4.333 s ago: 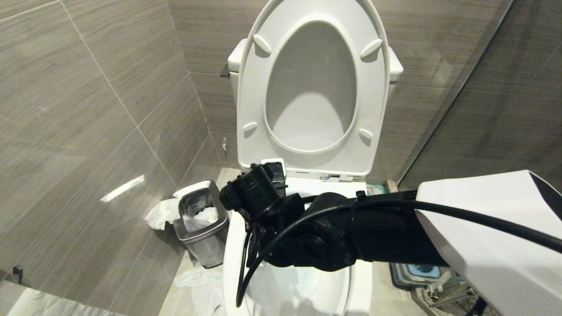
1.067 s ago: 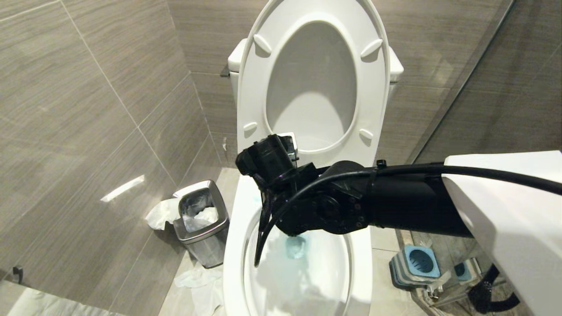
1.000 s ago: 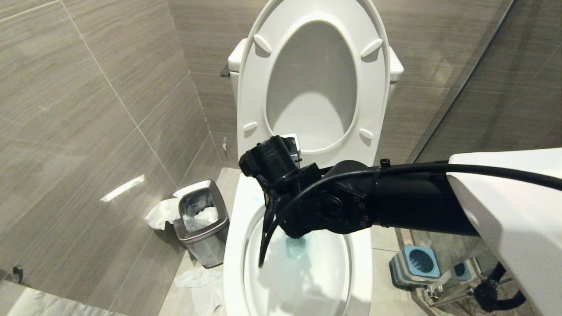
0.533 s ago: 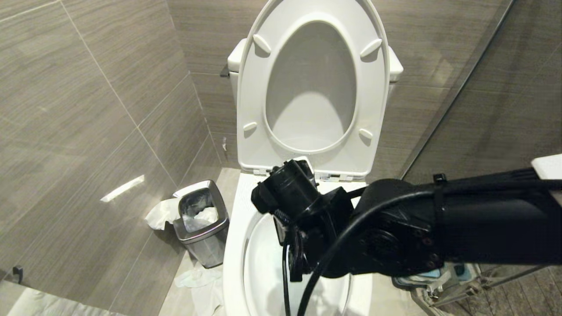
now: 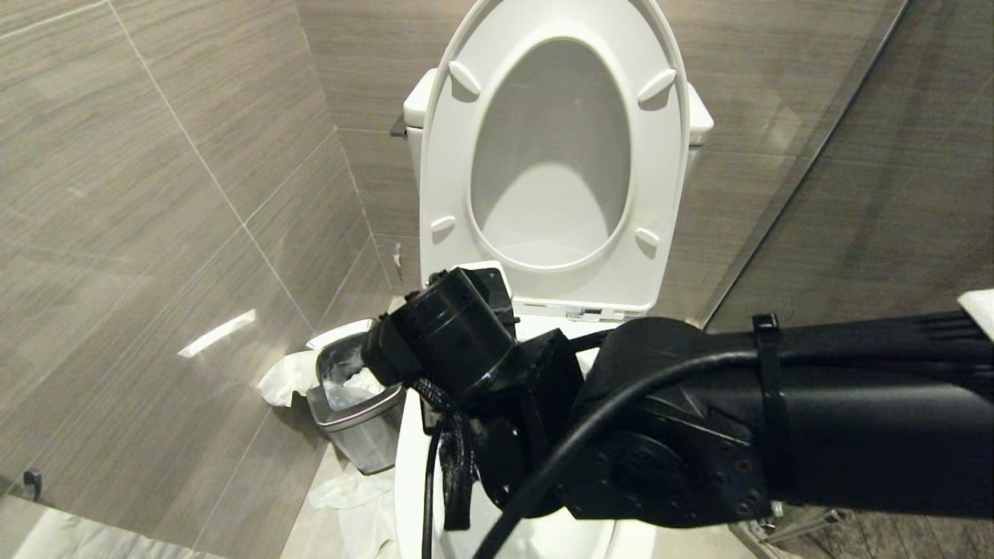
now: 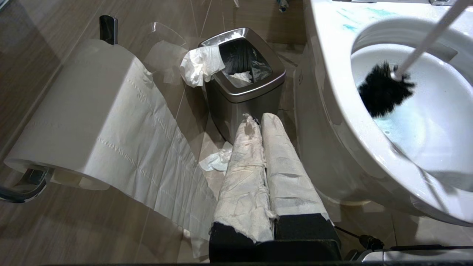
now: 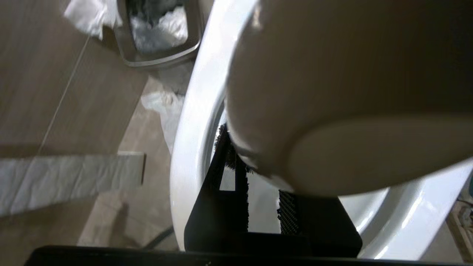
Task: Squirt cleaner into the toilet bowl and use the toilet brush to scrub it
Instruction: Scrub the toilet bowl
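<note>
— Close at the wrist, what was held by the right tool [image 7: 255, 173]?
— The white handle of the toilet brush [image 6: 384, 92] was clamped between narrowed fingers. Its black head was set low against the inner wall of the toilet bowl [image 6: 332, 74], above blue-tinted water.
— How was the scrubbing best done?
— Bristles were to be pressed firmly and swept round under the rim, out to the cleaner [image 6: 369, 13] smeared on the far ledge. The left tool [image 6: 258, 118], closed and paper-wrapped, was parked beside the bowl.
</note>
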Robot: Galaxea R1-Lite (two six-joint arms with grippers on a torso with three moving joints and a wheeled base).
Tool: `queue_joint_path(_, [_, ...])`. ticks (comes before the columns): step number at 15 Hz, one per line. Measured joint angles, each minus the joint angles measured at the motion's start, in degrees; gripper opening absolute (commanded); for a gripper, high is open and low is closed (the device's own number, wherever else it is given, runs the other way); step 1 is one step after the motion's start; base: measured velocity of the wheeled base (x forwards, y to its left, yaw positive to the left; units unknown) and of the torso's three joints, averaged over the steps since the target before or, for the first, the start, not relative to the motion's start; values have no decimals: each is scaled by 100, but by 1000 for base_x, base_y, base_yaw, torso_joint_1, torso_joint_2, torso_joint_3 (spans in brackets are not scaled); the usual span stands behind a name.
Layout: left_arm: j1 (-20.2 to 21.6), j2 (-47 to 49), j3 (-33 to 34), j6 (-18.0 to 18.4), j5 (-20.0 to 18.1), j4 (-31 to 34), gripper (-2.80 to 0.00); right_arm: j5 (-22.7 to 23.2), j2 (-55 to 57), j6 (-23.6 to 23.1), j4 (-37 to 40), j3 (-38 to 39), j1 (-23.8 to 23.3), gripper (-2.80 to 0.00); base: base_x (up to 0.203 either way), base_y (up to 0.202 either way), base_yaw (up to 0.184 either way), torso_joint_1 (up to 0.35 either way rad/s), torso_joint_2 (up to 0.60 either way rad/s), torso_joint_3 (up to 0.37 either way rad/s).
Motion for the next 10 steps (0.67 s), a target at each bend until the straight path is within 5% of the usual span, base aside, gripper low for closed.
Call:
queue_joint_path(6, [7,0,0,1,-2,-2,-280,-160,513,-320,30,-683,-864,-280,0,0,0,0,0,0])
queue_joint_path(10, [0,0,0,-2,0,0,-280,-139,199,-264,35,175,-1082,-280,0,0,0,0,0,0])
